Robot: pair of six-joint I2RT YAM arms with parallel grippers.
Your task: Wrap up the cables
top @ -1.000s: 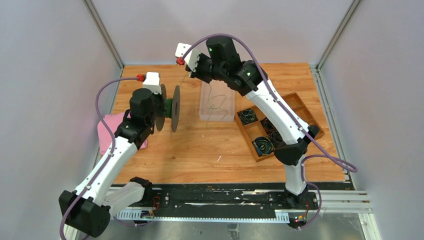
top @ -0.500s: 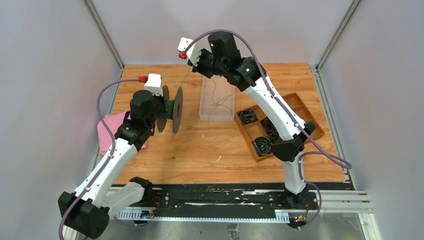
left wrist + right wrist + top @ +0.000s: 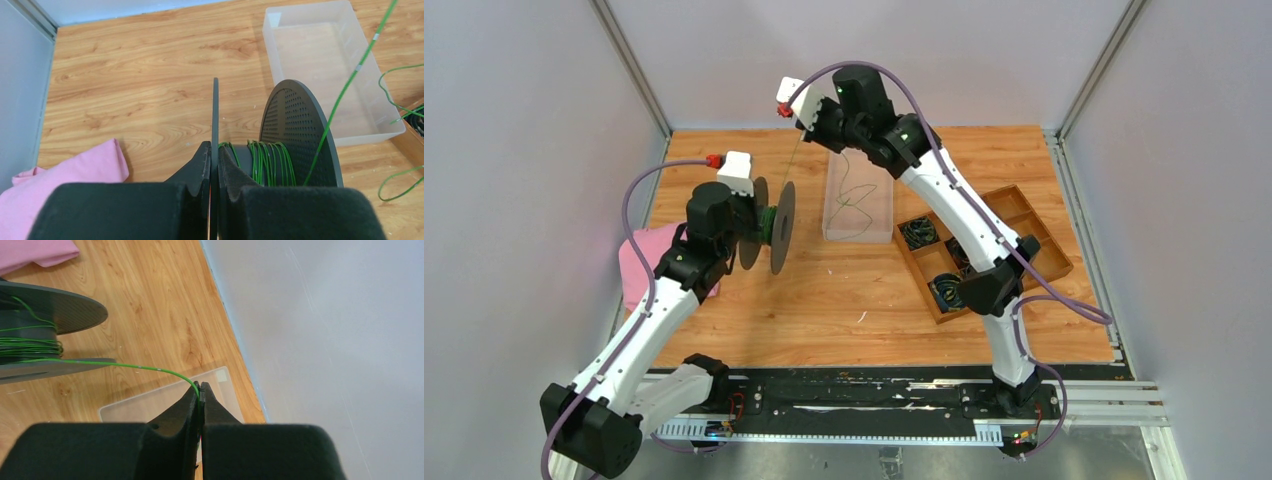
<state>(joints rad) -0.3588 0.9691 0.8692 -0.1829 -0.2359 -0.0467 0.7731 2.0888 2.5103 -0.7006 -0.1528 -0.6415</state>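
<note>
A black spool (image 3: pixel 776 226) hangs above the table's left half. My left gripper (image 3: pixel 215 148) is shut on its thin near flange (image 3: pixel 215 107). Several turns of green cable (image 3: pixel 265 159) lie round the hub, beside the perforated far flange (image 3: pixel 295 125). One strand (image 3: pixel 350 80) rises off the spool to my right gripper (image 3: pixel 200 386), which is shut on the cable (image 3: pixel 140 367), high near the back wall. In the top view that gripper (image 3: pixel 812 128) is above the clear bin's far end. The rest of the cable (image 3: pixel 854 200) hangs loosely in the air.
A clear plastic bin (image 3: pixel 832 225) sits mid-table. To its right is a wooden tray (image 3: pixel 1024 215) with dark coiled bundles in compartments. A pink cloth (image 3: pixel 639 265) lies at the left edge under the left arm. Grey walls enclose the table.
The right gripper has lowered slightly and shifted back with the cable. The spool has moved a little to the right with the left gripper. Both grips are unchanged.
</note>
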